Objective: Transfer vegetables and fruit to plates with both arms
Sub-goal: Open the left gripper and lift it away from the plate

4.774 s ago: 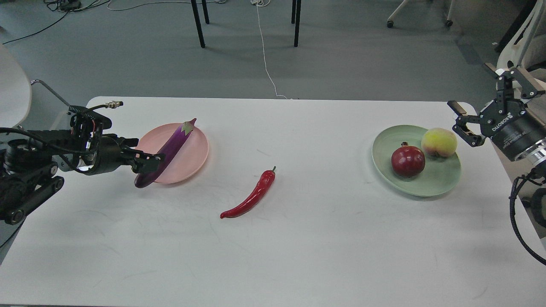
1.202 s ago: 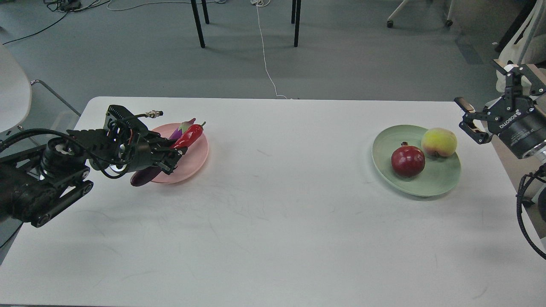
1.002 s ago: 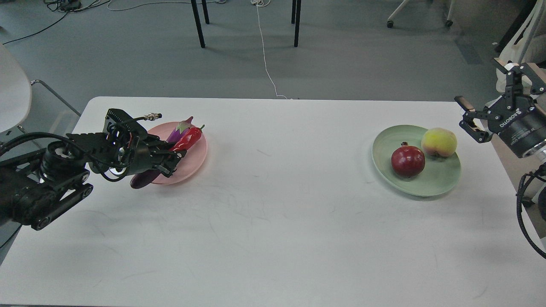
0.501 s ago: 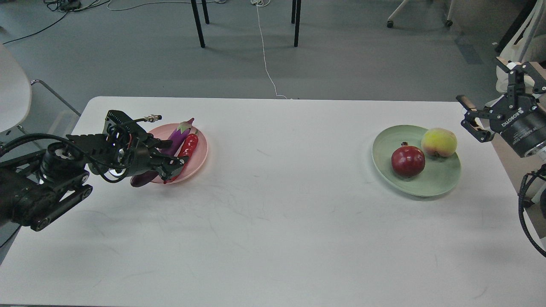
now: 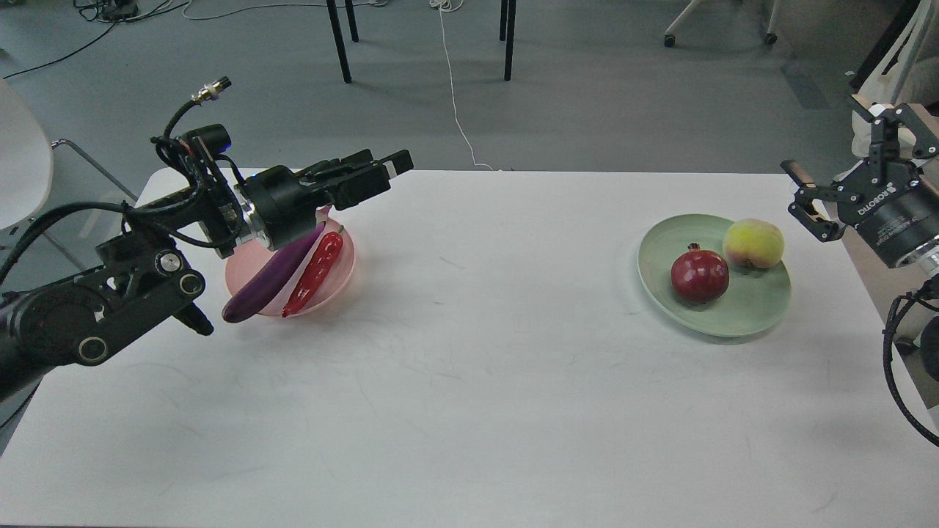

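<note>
The purple eggplant (image 5: 273, 284) and the red chili pepper (image 5: 315, 270) lie side by side on the pink plate (image 5: 339, 273) at the left. The eggplant's blunt end hangs over the plate's near rim, and my wrist hides its stem cap. My left gripper (image 5: 385, 167) is raised above the plate's far edge, pointing right, open and empty. The dark red pomegranate (image 5: 699, 276) and the yellow-green peach (image 5: 753, 243) sit on the green plate (image 5: 733, 324) at the right. My right gripper (image 5: 825, 138) hangs open and empty beyond the table's right edge.
The white table (image 5: 484, 381) stretches between the two plates. A white chair (image 5: 22, 169) stands off the left edge. Black furniture legs (image 5: 339, 40) and a white cable (image 5: 458, 103) are on the floor behind the table.
My left gripper let go of the chili pepper on the pink plate, then rose and swung up and to the right. The right arm barely moved.
</note>
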You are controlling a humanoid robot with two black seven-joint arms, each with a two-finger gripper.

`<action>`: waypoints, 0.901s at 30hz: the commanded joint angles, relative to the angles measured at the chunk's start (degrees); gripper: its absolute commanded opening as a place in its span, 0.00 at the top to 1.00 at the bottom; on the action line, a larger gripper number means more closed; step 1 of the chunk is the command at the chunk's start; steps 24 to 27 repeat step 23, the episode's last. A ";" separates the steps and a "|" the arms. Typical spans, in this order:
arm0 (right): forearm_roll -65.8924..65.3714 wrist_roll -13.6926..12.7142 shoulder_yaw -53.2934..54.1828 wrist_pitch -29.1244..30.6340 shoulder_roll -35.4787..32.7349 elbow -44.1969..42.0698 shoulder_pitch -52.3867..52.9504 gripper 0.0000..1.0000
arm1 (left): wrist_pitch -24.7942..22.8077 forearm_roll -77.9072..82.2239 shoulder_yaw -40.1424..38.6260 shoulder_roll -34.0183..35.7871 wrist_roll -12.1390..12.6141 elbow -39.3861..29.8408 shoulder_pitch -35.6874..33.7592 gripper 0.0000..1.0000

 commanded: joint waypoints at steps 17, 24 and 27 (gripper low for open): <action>-0.10 0.00 0.40 -4.04 10.31 -0.29 1.40 0.02 | -10.22 -32.07 -24.84 -13.59 3.27 10.05 13.95 0.02; -0.09 0.00 0.23 -3.51 10.58 0.06 1.14 0.01 | -10.66 -32.42 -25.11 -14.20 3.45 10.05 14.13 0.02; -0.09 0.00 0.23 -3.51 10.58 0.06 1.14 0.01 | -10.66 -32.42 -25.11 -14.20 3.45 10.05 14.13 0.02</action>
